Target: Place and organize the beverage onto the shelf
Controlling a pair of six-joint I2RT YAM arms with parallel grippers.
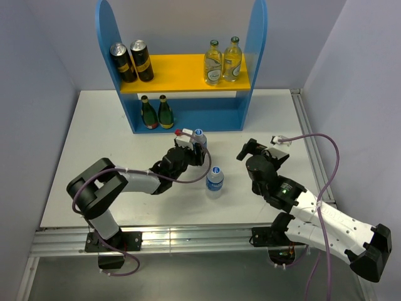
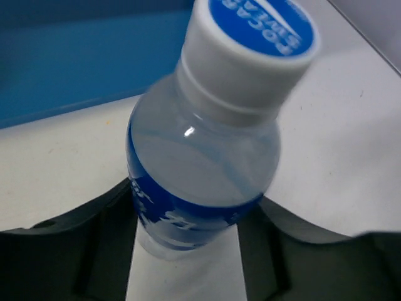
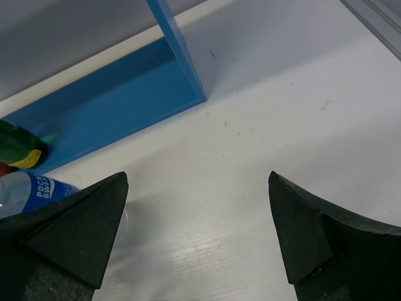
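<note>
Mid-frame, the left end effector straddles a tilted blue-capped bottle. I cannot tell if it grips, so the bottle may topple. The right end effector is spread wide.

Left arm: rising from its base at 7 o'clock in the top view, it folds at a raised dark joint and runs toward 2 o'clock, ending in the left claw, whose two dark fingers lie against opposite sides of a blue-capped bottle. Right arm: from its base at 5 o'clock it doubles back at an elbow out toward 4 o'clock and stretches low toward 10 o'clock. Right claw: it points toward 11 o'clock with fingers spread wide, nothing between them.
</note>
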